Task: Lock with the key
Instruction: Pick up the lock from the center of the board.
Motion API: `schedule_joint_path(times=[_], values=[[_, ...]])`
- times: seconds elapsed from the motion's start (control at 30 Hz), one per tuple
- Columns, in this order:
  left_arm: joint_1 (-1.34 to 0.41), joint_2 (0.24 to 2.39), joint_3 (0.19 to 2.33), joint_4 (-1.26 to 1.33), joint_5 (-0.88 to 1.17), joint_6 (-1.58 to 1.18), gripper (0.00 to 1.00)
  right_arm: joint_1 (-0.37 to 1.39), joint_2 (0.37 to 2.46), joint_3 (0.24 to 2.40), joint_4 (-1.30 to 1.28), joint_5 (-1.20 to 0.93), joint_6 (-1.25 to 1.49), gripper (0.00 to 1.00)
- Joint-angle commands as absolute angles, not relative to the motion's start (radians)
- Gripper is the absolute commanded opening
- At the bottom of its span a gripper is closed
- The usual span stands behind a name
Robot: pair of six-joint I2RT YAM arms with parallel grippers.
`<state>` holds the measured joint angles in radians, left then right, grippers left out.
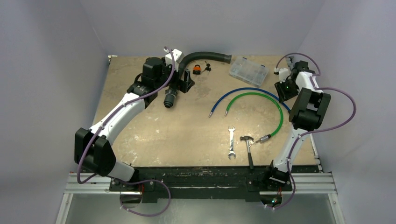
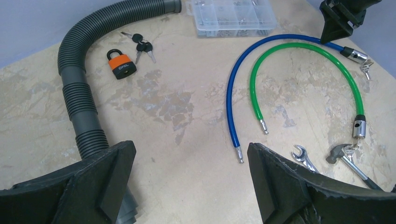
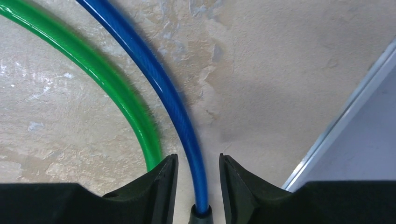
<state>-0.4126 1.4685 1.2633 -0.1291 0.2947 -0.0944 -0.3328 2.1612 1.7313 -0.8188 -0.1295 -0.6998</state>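
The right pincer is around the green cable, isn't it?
Not quite: the right pincer is around the blue cable. The green cable lies just beside it, outside the pincer. The right wrist view shows this.

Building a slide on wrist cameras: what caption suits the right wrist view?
Right gripper straddles the blue cable, fingers not yet touching it; green cable runs alongside.
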Motion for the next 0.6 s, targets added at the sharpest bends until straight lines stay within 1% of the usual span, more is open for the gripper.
schedule_joint_path(times=[0.0,0.23,0.57], values=[[-0.411,1.481,1.284,-0.107,0.317,-0.11,1.0,-0.338,2.146,1.799,-0.826,-0.158,-0.72,0.44],[-0.411,1.494,1.296,-0.107,0.328,-0.117,1.0,-0.343,2.212,1.849,-0.894,-0.16,-0.776,0.43],[-0.411,1.505,1.296,-0.104,0.321,-0.122,1.0,-0.342,2.222,1.786,-0.869,-0.166,-0.8,0.43]])
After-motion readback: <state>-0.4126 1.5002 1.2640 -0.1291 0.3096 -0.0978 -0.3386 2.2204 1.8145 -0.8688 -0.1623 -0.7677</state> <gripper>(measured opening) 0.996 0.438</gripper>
